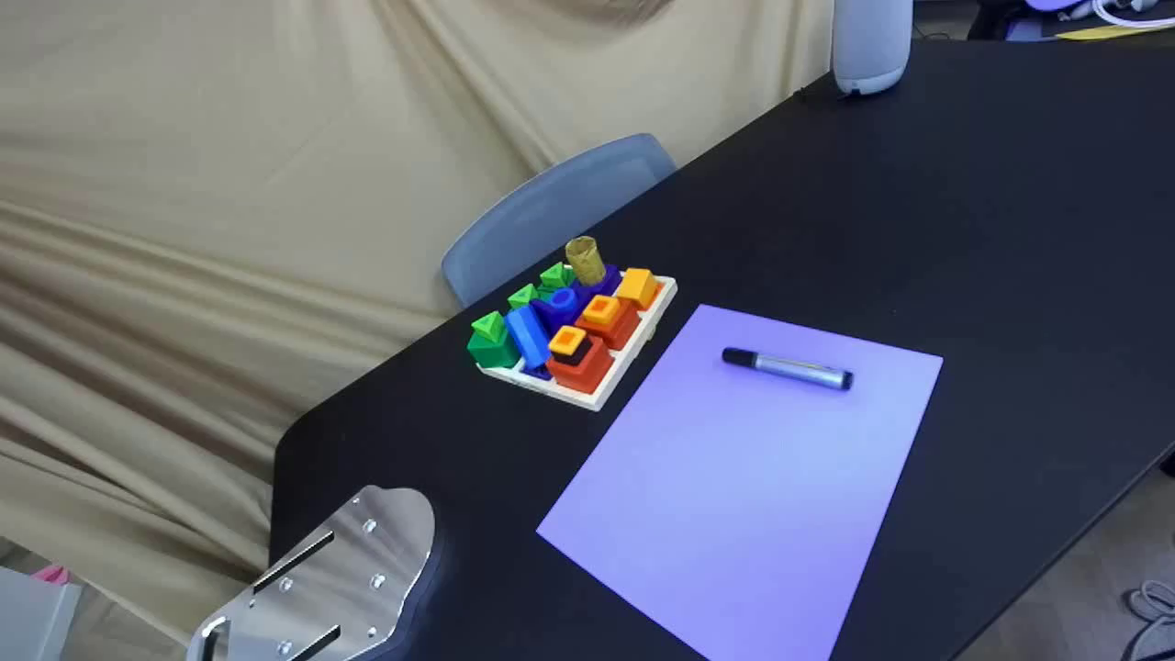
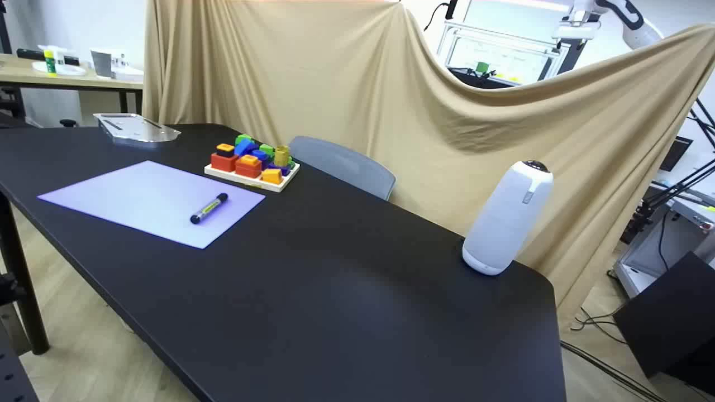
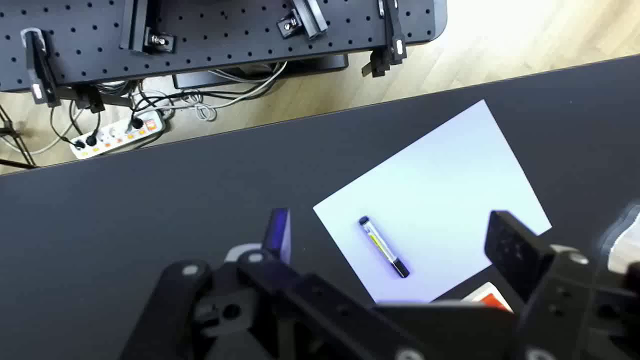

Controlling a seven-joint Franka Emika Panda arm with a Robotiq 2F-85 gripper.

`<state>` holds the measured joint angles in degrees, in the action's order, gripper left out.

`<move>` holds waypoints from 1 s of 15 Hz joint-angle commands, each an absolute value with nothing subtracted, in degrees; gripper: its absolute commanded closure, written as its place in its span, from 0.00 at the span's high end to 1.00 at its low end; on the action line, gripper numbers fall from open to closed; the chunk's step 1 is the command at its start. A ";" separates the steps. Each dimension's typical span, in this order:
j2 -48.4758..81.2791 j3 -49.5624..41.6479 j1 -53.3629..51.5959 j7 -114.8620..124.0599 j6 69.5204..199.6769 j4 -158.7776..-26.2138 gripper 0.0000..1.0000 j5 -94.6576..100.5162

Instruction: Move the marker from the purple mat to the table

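A marker [image 3: 384,247] lies on its side on the purple mat [image 1: 734,496], near one end of it and not yet on the dark desk [image 1: 1010,202], while the pincer [image 3: 390,225], parted wide and holding nothing, frames it in the wrist view.

The marker should prove light, stiff and hard to break, its smooth-looking barrel apt to slip or roll; the likeliest hold is across mid-barrel, from both long sides, with little downward press, since the thin mat could slide. A yellow label [image 3: 378,245] shows on the barrel, its print too small to read, and no brand can be made out. Just beside the mat, a white tray [image 1: 624,356] of coloured blocks [image 1: 555,312] carries no readable lettering; well apart, a pale device [image 2: 505,220] stands by the desk's edge, likewise without legible writing.
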<state>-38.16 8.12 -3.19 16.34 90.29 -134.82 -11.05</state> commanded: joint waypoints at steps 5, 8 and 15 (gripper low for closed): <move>-38.16 8.40 -2.78 16.16 90.22 -134.66 1.00 -11.18; -38.16 8.40 -2.78 16.16 90.22 -134.66 1.00 -11.18; -34.54 9.89 -2.47 13.16 101.49 -135.26 1.00 -5.98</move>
